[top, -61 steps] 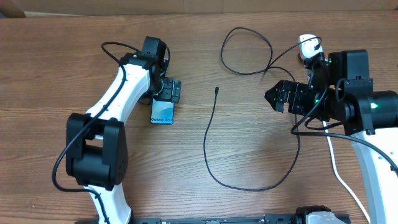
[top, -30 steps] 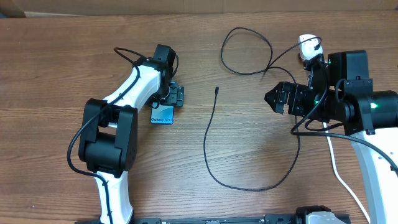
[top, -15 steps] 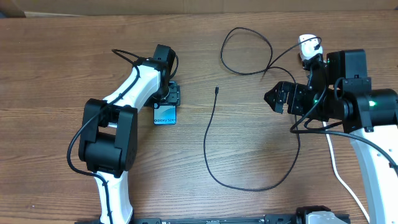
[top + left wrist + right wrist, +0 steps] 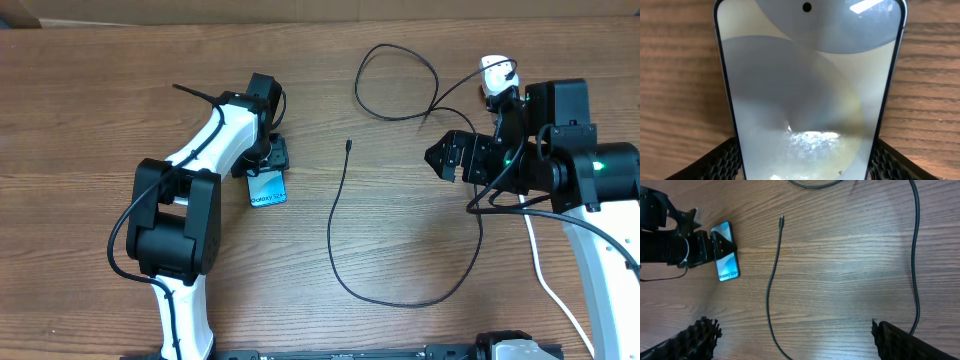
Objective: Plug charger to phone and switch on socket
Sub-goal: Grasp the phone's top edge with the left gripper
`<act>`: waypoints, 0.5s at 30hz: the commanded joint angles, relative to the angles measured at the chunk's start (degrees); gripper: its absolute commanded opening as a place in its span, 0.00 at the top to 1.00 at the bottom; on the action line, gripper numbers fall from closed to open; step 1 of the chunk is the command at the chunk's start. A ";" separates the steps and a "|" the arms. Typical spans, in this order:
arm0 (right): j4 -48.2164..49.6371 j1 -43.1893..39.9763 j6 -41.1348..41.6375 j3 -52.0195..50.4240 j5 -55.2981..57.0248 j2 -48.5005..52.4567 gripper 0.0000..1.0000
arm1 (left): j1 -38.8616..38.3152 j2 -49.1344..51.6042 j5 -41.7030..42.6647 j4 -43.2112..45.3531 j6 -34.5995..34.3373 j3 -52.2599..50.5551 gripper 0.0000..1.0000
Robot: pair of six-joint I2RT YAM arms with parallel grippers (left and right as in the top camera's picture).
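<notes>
The phone (image 4: 266,187) has turned slightly askew since half a second ago; I see the left gripper (image 4: 270,168) pinching its side edges, the right gripper (image 4: 440,158) spread wide, empty.

- You lose the phone (image 4: 805,100) at the left wrist view's bottom edge
- Far right, your right arm (image 4: 590,180) covers part of the white cord
</notes>
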 commanded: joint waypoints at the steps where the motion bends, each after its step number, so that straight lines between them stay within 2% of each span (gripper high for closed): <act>1: 0.81 0.31 -0.17 0.28 0.33 0.07 0.00 | 1.36 1.38 0.22 -2.12 -6.60 0.55 0.33; 15: 1.70 0.31 0.04 0.28 -0.20 0.35 0.00 | 6.86 1.38 13.55 -3.63 -16.09 0.55 0.48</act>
